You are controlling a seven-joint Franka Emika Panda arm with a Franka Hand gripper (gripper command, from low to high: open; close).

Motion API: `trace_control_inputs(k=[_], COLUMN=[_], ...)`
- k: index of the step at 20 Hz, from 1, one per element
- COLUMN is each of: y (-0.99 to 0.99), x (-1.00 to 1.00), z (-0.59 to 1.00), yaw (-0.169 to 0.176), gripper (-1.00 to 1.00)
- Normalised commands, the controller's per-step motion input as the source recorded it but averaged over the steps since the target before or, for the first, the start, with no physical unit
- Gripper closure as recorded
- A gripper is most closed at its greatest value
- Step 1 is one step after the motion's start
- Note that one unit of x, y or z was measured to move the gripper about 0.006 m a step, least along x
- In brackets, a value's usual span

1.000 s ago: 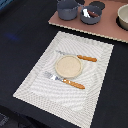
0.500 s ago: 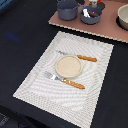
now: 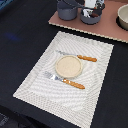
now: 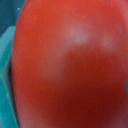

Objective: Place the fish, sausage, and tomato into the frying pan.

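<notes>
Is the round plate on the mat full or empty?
Empty: the beige plate shows only bare surface; the fork and knife lie beside it.

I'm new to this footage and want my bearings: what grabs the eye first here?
The wrist view is filled almost edge to edge by the glossy red tomato. In the exterior view, a pale striped placemat holds a beige plate between an orange-handled knife and fork, with gray pots and a bowl on the tray behind.

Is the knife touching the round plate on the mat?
Cannot tell. In the exterior view the knife runs right along the plate rim, too blurred to show contact or gap.
</notes>
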Motion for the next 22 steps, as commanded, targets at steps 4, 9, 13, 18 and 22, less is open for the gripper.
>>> trace_control_inputs(k=[4,9,13,18,22], y=[0.33,0.25,0.05,0.10,0.00], x=[0.47,0.46,0.12,0.03,0.00], z=[0.68,1.00,1.00,0.54,0.00], yaw=[-0.035,-0.051,-0.037,0.002,0.000], gripper=[-1.00,-1.00,-1.00,-1.00,-1.00])
